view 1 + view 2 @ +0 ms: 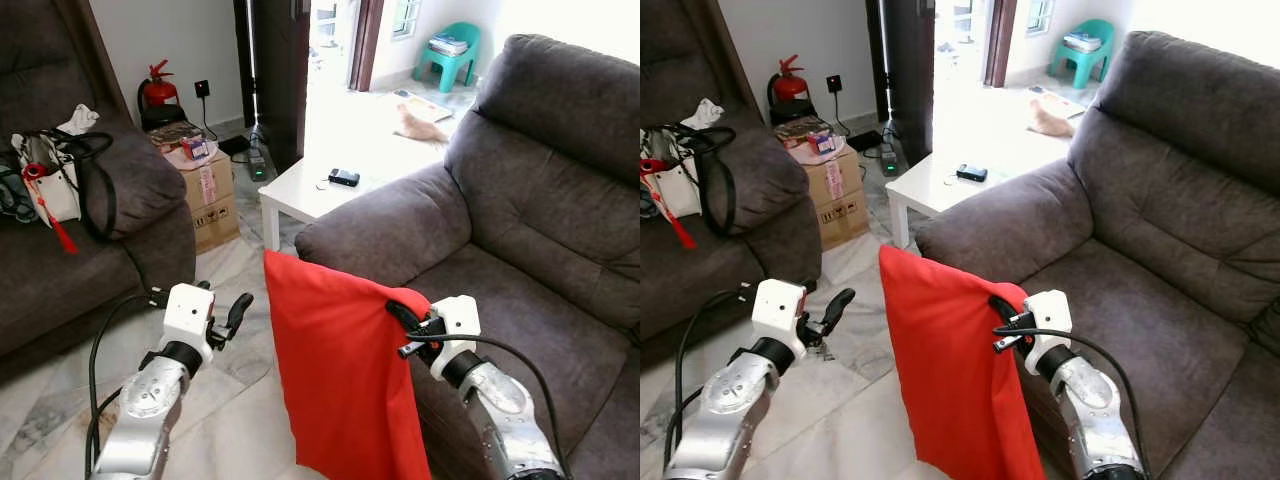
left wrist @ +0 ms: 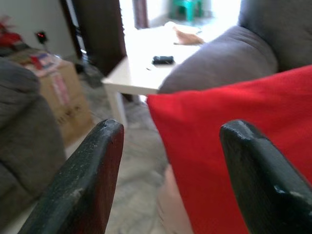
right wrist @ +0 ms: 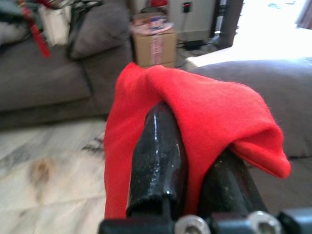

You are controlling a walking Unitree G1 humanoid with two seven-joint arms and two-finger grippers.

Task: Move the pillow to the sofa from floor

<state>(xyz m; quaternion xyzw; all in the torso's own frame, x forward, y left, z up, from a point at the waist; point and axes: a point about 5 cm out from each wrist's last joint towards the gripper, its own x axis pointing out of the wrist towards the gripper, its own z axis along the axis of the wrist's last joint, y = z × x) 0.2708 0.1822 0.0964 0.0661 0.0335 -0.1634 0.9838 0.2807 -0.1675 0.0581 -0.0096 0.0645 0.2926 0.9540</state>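
A flat red pillow (image 1: 340,370) hangs upright in the air in front of the grey sofa (image 1: 520,230) on my right, just off its armrest. My right gripper (image 1: 408,318) is shut on the pillow's upper right corner; in the right wrist view red cloth (image 3: 204,112) is pinched between the two black fingers (image 3: 158,156). My left gripper (image 1: 235,312) stands open over the floor to the left of the pillow, apart from it. In the left wrist view its fingers (image 2: 83,185) are spread, with the red pillow (image 2: 234,112) beyond them.
A second dark sofa (image 1: 70,250) with bags (image 1: 50,180) stands at the left. A cardboard box (image 1: 210,195), a fire extinguisher (image 1: 158,92) and a white side table (image 1: 310,190) with a small black item stand behind. Marble floor (image 1: 230,400) lies between the sofas.
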